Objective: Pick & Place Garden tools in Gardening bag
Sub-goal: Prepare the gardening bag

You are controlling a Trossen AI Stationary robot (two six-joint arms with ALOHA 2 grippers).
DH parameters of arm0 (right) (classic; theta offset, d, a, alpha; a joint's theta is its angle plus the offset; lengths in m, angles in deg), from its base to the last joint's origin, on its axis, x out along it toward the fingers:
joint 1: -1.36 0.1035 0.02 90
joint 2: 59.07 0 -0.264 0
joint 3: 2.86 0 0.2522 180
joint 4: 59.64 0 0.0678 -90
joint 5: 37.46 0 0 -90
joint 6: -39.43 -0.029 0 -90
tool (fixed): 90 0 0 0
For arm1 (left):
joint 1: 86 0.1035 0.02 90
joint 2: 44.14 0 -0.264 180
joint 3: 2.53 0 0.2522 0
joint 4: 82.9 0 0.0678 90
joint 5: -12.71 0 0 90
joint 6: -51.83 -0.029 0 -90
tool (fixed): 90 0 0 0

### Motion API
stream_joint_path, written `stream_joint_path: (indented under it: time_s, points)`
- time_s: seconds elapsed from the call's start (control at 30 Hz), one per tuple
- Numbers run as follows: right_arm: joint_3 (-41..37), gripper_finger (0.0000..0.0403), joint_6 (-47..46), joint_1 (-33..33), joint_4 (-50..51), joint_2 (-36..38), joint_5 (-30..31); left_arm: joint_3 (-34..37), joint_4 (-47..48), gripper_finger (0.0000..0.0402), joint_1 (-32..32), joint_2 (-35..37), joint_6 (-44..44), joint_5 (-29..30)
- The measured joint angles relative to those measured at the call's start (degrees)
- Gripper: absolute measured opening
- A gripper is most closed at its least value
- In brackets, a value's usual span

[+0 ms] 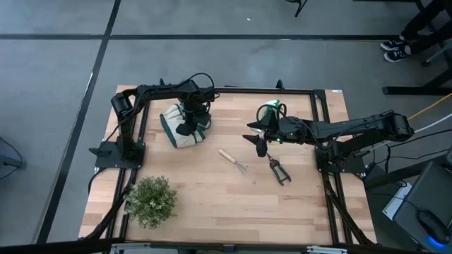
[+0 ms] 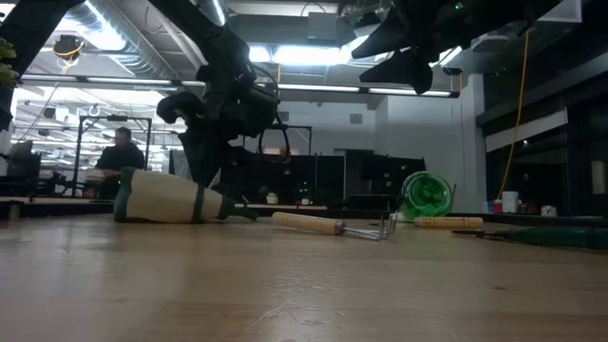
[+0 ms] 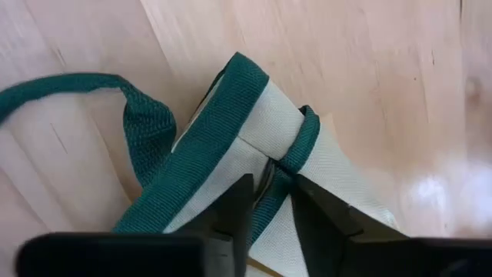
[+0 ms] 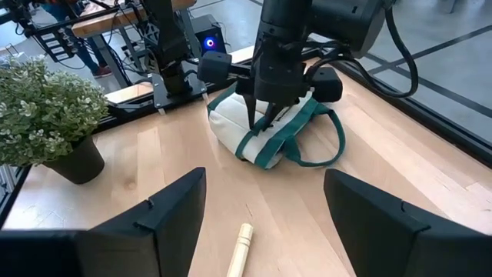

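Table [image 1: 212, 204]: pale wood planks, set in a dark frame, under me.
Potted plant [image 1: 150, 200]: bushy green, standing upright in a dark pot near the table's front left corner.
Person [image 2: 120, 152]: seated in the room beyond my table, in dark clothing.
Floor [image 1: 56, 106]: grey, crossed by dark lines.
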Motion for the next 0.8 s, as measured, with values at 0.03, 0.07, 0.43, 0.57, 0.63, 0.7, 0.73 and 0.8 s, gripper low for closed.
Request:
stream_joint_path:
  time_s: [0.03,0.07,0.43,0.57,0.63,0.7,0.73,0.8]
  points:
    - [0.0,0.0268,0.0,0.0,0.0,0.0,0.0,0.0,0.0,0.0061,0.0,0.0,0.4,0.0]
    - [0.0,0.0268,0.0,0.0,0.0,0.0,0.0,0.0,0.0,0.0048,0.0,0.0,0.8,0.0]
    - [0.0,0.0268,0.0,0.0,0.0,0.0,0.0,-4.4,-6.6,0.0027,0.1,0.0,14.2,-0.3]
    - [0.0,0.0268,0.0,0.0,0.0,0.0,0.0,-6.1,-12.4,0.0061,-1.0,0.0,20.2,0.2]
    - [0.0,0.0268,0.0,0.0,0.0,0.0,0.0,-6.1,-14.2,0.0082,-1.8,0.0,23.4,0.5]
    - [0.0,0.0268,0.0,0.0,0.0,0.0,0.0,-6.1,-14.4,0.0103,-2.8,-0.2,25.3,1.4]
    - [0.0,0.0268,0.0,0.0,0.0,0.0,-0.1,-6.1,-14.5,0.0112,-3.4,-0.5,25.9,2.9]
    - [0.0,0.0268,0.0,0.0,0.0,0.0,-0.5,-5.9,-14.3,0.0128,-4.7,-1.3,26.7,7.4]
